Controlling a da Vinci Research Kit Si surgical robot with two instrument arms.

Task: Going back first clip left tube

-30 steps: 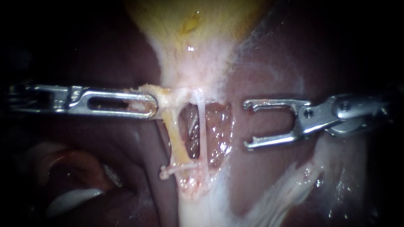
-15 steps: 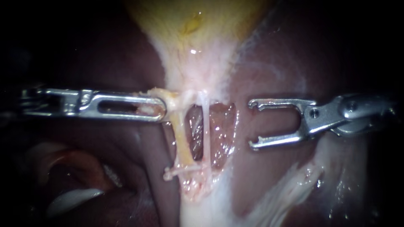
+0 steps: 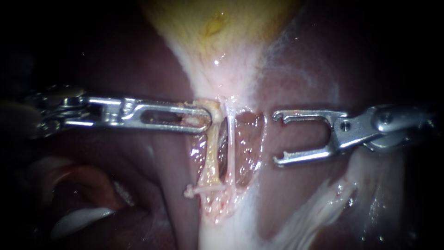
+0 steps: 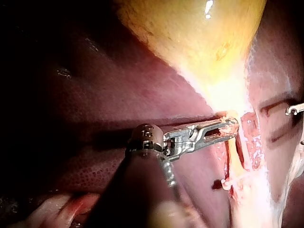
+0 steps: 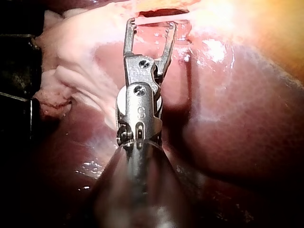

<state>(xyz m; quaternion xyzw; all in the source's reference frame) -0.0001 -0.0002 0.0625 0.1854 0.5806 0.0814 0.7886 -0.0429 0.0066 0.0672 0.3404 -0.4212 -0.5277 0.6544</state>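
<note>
In the endoscope view the left instrument (image 3: 203, 119) enters from nine o'clock, its jaws clenched on the upper end of the left tube (image 3: 212, 157). This yellowish strand runs toward six o'clock below the gallbladder (image 3: 217, 32) (a pale crosspiece (image 3: 206, 189) crosses its lower end; clip or tissue, I cannot tell). The right instrument (image 3: 276, 137), from three o'clock, hangs with jaws released over the liver (image 3: 300, 194), apart from the thinner right tube (image 3: 230, 153).

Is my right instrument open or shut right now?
Open. In the endoscope view the right instrument shows a wide gap between its two tips, with nothing held in it.
</note>
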